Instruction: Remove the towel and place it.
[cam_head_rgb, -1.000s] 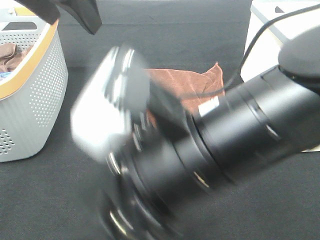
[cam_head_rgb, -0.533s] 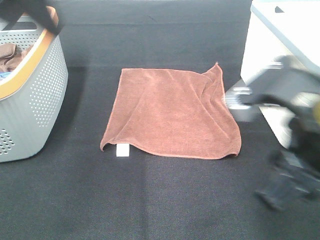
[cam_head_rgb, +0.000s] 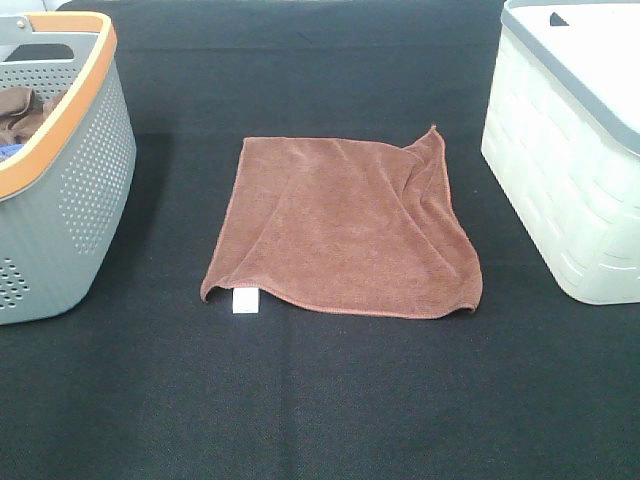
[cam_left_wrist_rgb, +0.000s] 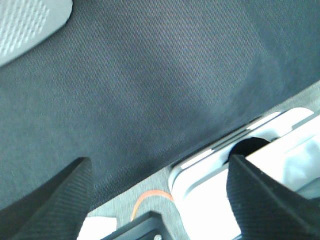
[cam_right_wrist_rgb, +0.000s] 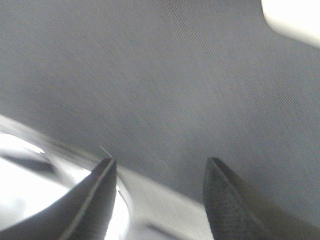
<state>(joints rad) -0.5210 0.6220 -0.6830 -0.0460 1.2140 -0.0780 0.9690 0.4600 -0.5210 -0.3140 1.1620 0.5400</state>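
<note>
A brown towel (cam_head_rgb: 345, 225) lies spread flat on the black table (cam_head_rgb: 320, 400), with a small white tag (cam_head_rgb: 245, 300) at its near-left corner. Neither gripper shows in the exterior high view. In the left wrist view my left gripper (cam_left_wrist_rgb: 159, 161) is open and empty over bare black cloth near the table's edge. In the right wrist view my right gripper (cam_right_wrist_rgb: 160, 162) is open and empty, also over bare black cloth. The towel shows in neither wrist view.
A grey perforated basket with an orange rim (cam_head_rgb: 70, 95) stands at the left and holds brown cloth. A white basket (cam_head_rgb: 560, 180) stands at the right. My white body (cam_left_wrist_rgb: 260, 170) sits beyond the table's edge in the left wrist view.
The right arm, which covered the towel a second ago, has swung off to the right and out of the exterior view. The left arm has left the top-left corner. The towel has not moved.
</note>
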